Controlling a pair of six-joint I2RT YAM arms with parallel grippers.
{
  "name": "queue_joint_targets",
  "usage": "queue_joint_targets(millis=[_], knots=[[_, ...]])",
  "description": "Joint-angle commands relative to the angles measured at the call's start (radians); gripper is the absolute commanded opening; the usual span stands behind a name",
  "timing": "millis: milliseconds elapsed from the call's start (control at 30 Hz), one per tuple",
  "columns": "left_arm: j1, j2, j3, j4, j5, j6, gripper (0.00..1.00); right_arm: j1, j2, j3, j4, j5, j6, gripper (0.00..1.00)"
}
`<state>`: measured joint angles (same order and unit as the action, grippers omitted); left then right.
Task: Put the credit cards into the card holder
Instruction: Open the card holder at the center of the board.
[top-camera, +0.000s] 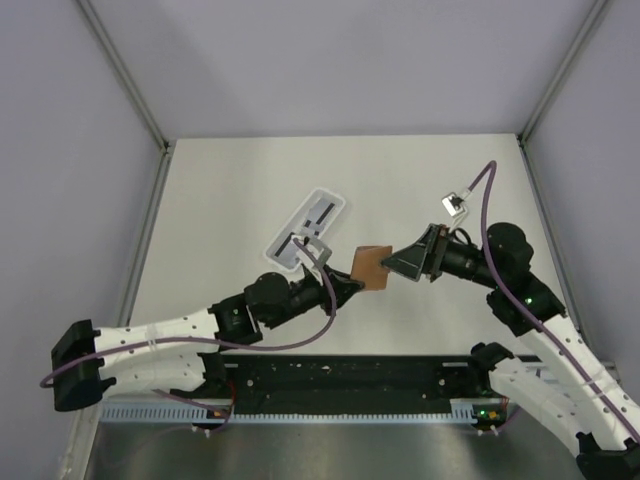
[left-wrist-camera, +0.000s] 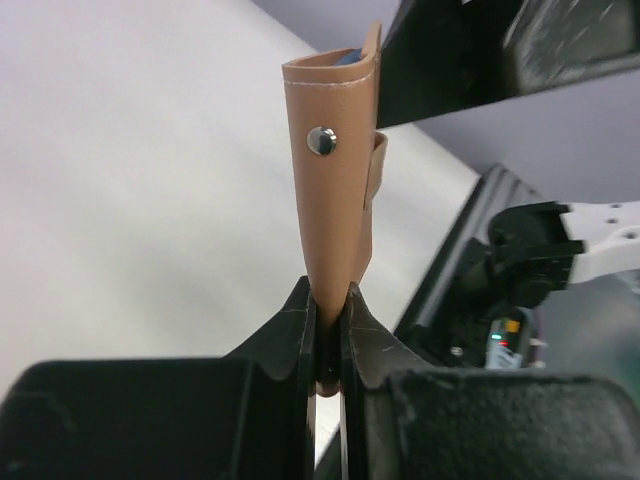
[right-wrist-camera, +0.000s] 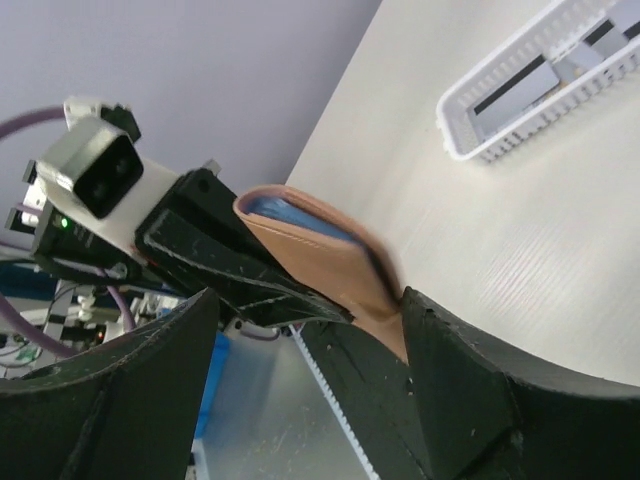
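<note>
Pale table (top-camera: 230, 200), grey walls (top-camera: 300, 60) on three sides.

Top view: your left gripper (top-camera: 350, 283) is clamped on one edge of the card holder (top-camera: 373, 267), which is held off the table near its middle, between the two arms. Your right gripper (top-camera: 393, 264) meets the holder from the other side with its fingers spread. Just beyond the left wrist a white tray (top-camera: 343, 207) lies at an angle. The credit cards (top-camera: 298, 243) lie flat inside it, dark stripes showing.

Left wrist view: both fingers (left-wrist-camera: 300, 330) are pinched tight on the holder's lower edge. The holder (left-wrist-camera: 330, 200) stands up from them, folded and orange-brown, with a metal snap stud (left-wrist-camera: 321, 140) near the top. A sliver of blue shows at the upper opening. One black finger (left-wrist-camera: 440, 60) of the right gripper sits by the holder's top. You cannot tell from here whether it touches.

Right wrist view: your right fingers (right-wrist-camera: 470, 390) stand wide apart, gripping nothing. The holder (right-wrist-camera: 320, 260) sits in the gap between them, its pale blue lining visible along the open edge. Its lower end lies close against one finger, and contact is unclear. The left gripper's black fingers (right-wrist-camera: 220, 270) hold the holder, with a wrist camera (right-wrist-camera: 95, 170) above them. The tray (right-wrist-camera: 470, 140) with the cards (right-wrist-camera: 520, 88) rests on the table, well apart from the holder.
</note>
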<state>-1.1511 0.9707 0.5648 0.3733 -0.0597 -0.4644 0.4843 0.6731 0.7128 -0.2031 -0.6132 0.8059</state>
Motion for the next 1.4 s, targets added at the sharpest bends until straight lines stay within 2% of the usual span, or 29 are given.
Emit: queue_joint_targets(millis=[0,167,300,433,500,633,733,767,867,1033,1300,1333,1367], knots=[[-0.076,-0.007,0.052,-0.112,-0.377,0.335,0.0,0.005,-0.004,0.112,-0.18,0.116,-0.028,0.74],[-0.2,0.075,0.076,-0.051,-0.73,0.571,0.0,0.005,0.028,0.154,-0.243,0.156,0.041,0.74],[-0.308,0.201,0.086,0.14,-0.963,0.837,0.0,0.004,0.078,0.183,-0.301,0.136,0.064,0.74],[-0.375,0.324,0.092,0.418,-1.083,1.071,0.0,0.0,0.098,0.188,-0.314,0.124,0.081,0.77],[-0.403,0.391,0.086,0.618,-1.117,1.243,0.0,-0.001,0.103,0.183,-0.321,0.124,0.084,0.78],[-0.452,0.543,0.092,1.031,-1.138,1.588,0.0,-0.01,0.112,0.157,-0.323,0.122,0.099,0.8],[-0.478,0.672,0.13,1.267,-1.144,1.809,0.0,-0.018,0.108,0.146,-0.323,0.121,0.105,0.81],[-0.484,0.709,0.147,1.297,-1.149,1.857,0.0,-0.021,0.102,0.146,-0.32,0.122,0.108,0.81],[-0.495,0.74,0.156,1.294,-1.151,1.842,0.0,-0.03,0.08,0.143,-0.321,0.128,0.11,0.81],[-0.504,0.7,0.149,1.296,-1.149,1.808,0.0,-0.052,0.08,0.126,-0.322,0.102,0.105,0.76],[-0.51,0.694,0.156,1.296,-1.138,1.837,0.0,-0.056,0.088,0.097,-0.309,0.086,0.088,0.55],[-0.513,0.694,0.159,1.296,-1.138,1.836,0.0,-0.056,0.091,0.097,-0.306,0.079,0.085,0.52],[-0.513,0.695,0.162,1.296,-1.14,1.836,0.0,-0.056,0.092,0.096,-0.303,0.073,0.082,0.44]])
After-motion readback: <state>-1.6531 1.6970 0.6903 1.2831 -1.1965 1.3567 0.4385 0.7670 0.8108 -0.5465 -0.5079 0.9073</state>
